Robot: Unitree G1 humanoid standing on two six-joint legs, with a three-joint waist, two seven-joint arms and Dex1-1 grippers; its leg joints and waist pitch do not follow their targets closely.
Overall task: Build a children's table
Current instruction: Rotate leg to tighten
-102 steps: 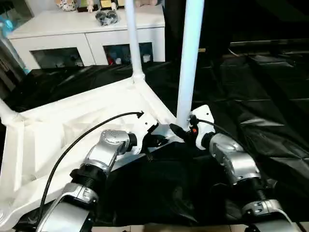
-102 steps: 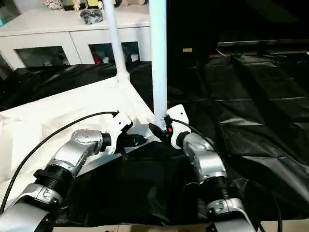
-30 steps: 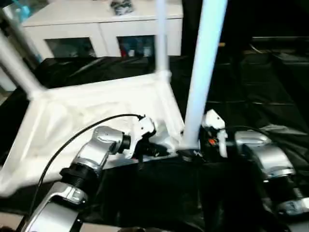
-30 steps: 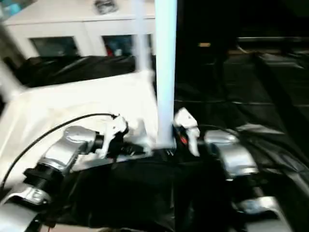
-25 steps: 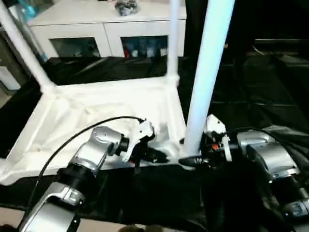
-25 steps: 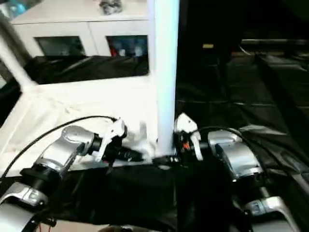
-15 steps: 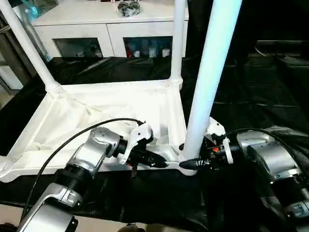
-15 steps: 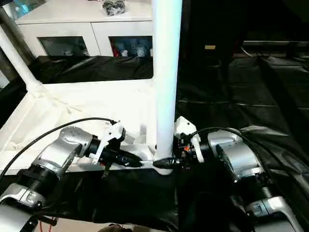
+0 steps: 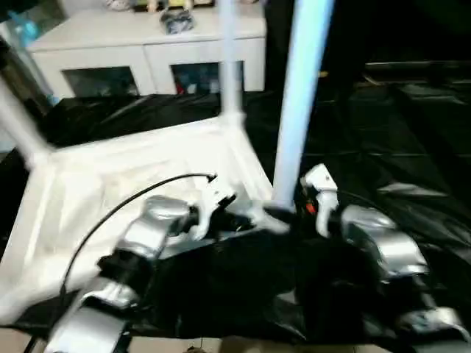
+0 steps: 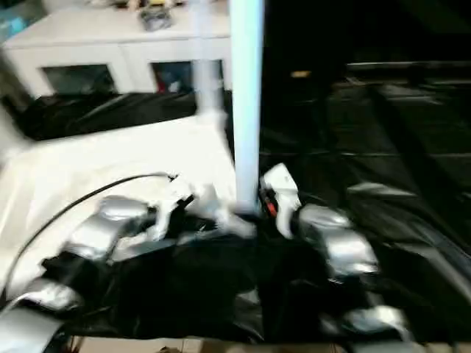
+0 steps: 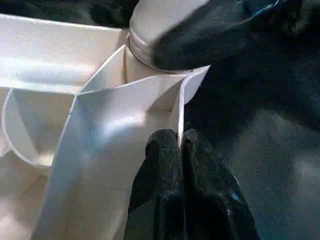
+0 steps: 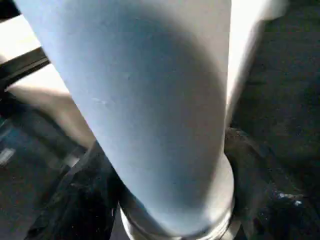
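White plastic rectangular tabletop (image 9: 132, 165) lies upside down w/ ribbed underside up, across left and centre of the head view, on crinkled black plastic sheeting (image 9: 383, 147) that covers the rest of the surface. Long tapered white tube leg (image 9: 298, 95) stands upright from the near right corner socket, rising out the top of frame just right of centre. Second white leg (image 9: 228, 62) rises from the far corner, upper centre; third white leg (image 9: 18, 125) leans up at the left edge.

Left hand (image 11: 181, 150) sits lower centre, fingers pressed together, pinching the thin white edge wall of the tabletop right by the near corner socket; in its wrist view the plastic rim passes between the two black fingertips. Right hand (image 9: 283, 217) is just right of centre at the foot of the near leg, its black fingers (image 12: 75, 200) set on either side of the leg's base at the socket collar, spread about the width of the tube; close against it, actual contact can't tell.

White cabinet with glass-fronted compartments (image 9: 147, 51) stands along the upper left behind the sheeting, small items on top
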